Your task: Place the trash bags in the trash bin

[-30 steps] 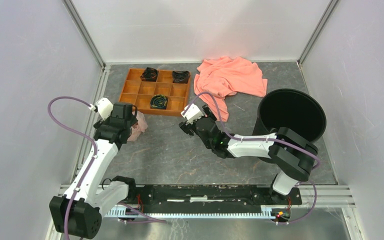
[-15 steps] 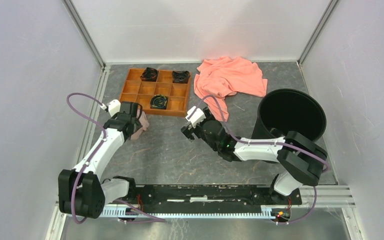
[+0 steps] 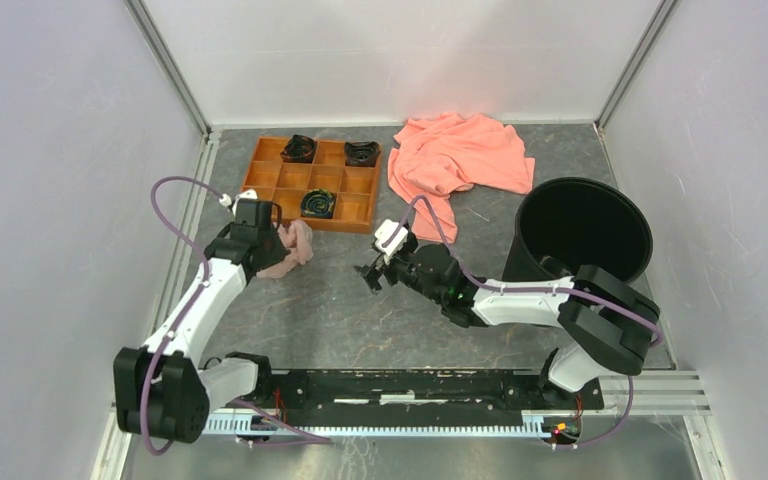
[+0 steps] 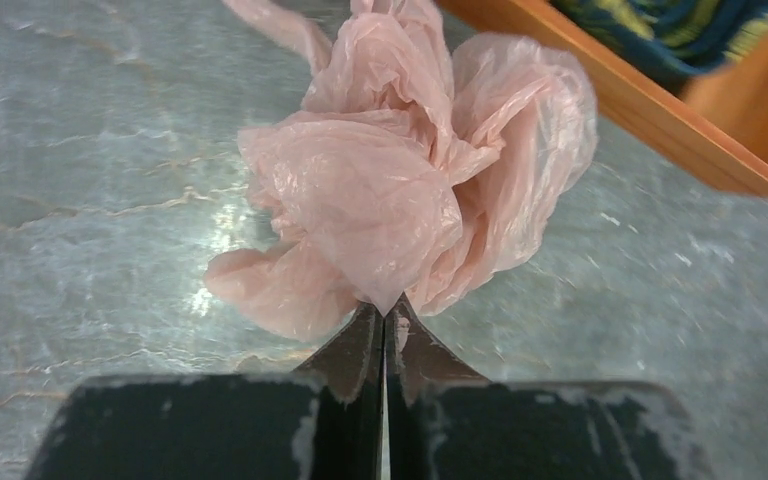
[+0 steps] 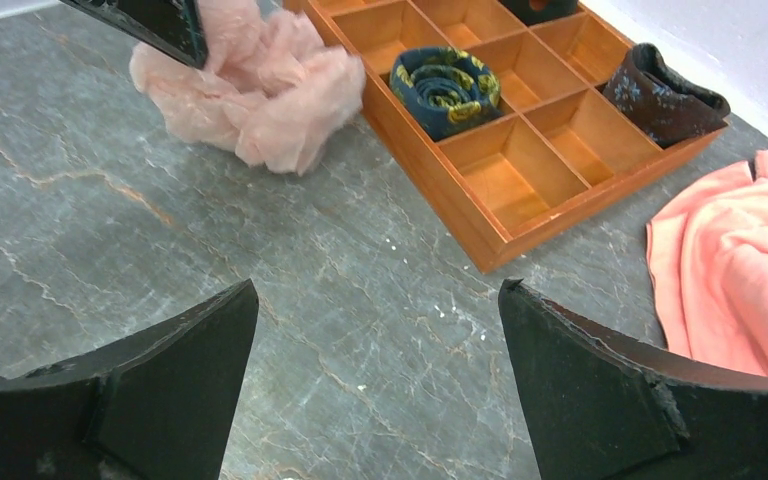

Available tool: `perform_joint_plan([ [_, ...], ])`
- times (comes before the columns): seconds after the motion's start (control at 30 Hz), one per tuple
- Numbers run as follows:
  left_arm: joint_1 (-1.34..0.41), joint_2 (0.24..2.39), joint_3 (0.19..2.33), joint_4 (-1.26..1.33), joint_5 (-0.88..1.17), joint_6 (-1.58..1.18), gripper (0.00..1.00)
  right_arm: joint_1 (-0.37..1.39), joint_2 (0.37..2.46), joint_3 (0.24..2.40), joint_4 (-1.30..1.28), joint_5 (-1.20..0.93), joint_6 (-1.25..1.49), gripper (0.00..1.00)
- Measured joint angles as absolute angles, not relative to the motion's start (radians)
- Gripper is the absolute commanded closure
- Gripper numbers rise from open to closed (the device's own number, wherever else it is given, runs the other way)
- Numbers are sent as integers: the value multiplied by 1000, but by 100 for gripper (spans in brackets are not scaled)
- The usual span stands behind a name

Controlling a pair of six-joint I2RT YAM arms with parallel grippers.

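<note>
The pale pink trash bag [image 3: 290, 250] lies crumpled on the grey table just below the orange tray. My left gripper [image 3: 268, 243] is shut on its near edge; in the left wrist view the film [image 4: 400, 200] bunches up from between my closed fingertips [image 4: 385, 312]. The right wrist view shows the same bag [image 5: 260, 85] at top left with a left finger [image 5: 155, 25] on it. My right gripper [image 3: 370, 272] stands open at mid table, nothing between its fingers [image 5: 190, 370], facing the bag. The round black trash bin [image 3: 582, 235] stands upright at the right.
An orange compartment tray [image 3: 312, 182] with rolled dark items sits at the back left, its edge [image 5: 440, 200] close to the bag. A salmon-orange cloth garment [image 3: 457, 155] is spread at the back centre, between tray and bin. Walls enclose the table.
My left gripper has dropped onto the bag and closed on it from open. The right arm has stretched a little higher and leftward, still open.
</note>
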State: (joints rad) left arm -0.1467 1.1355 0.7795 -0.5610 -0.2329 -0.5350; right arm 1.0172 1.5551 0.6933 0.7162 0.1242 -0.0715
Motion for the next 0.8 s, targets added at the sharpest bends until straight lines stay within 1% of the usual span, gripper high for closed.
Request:
perform_joint_plan([
  [0.13,-147,1023,782,-564,-115,-471,98,1017,1545,642,799,102,-55,2],
  [0.37,-146,805,727,-472,62,-410,98,1017,1544,630,833,68,-25,2],
  [0.57,-146,771,711,-433,144,-396,98,1012,1493,529,935,57,69,3],
  [0.73,-146,777,702,-418,195,-395,98,991,1476,527,941,52,131,4],
  [0.8,-146,784,699,-410,220,-395,98,985,1477,532,943,52,162,6],
])
